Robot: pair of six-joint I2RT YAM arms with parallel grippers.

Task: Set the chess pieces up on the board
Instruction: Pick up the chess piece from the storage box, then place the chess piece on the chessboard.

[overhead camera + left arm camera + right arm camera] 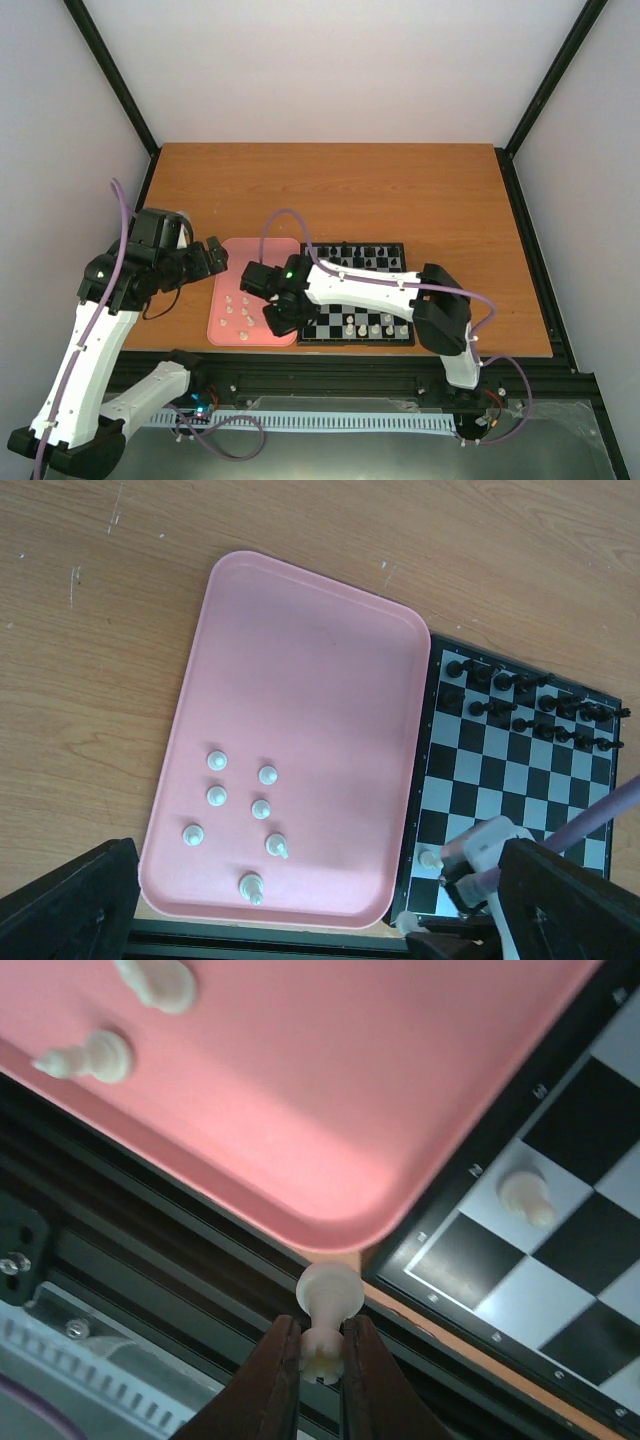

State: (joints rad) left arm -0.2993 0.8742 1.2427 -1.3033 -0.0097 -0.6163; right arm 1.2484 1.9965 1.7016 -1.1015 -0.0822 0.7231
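Note:
My right gripper (322, 1338) is shut on a cream-white chess piece (329, 1300), gripped by its notched top, base pointing away. It hangs over the table's near edge, between the pink tray's corner and the board's (470, 1260) near-left corner; it also shows in the top view (275, 318). One white pawn (527, 1196) stands on the board's near-left area. Black pieces (520, 695) fill the board's (500, 770) far rows. Several white pieces (217, 796) stand on the tray (300, 660). My left gripper (215, 257) is open and empty, high above the tray.
The pink tray (255, 262) lies left of the board (340, 295). Some white pieces (365, 328) stand in the board's near rows. The black frame rail (150, 1250) runs just below the table's near edge. Bare wooden table (330, 190) lies behind.

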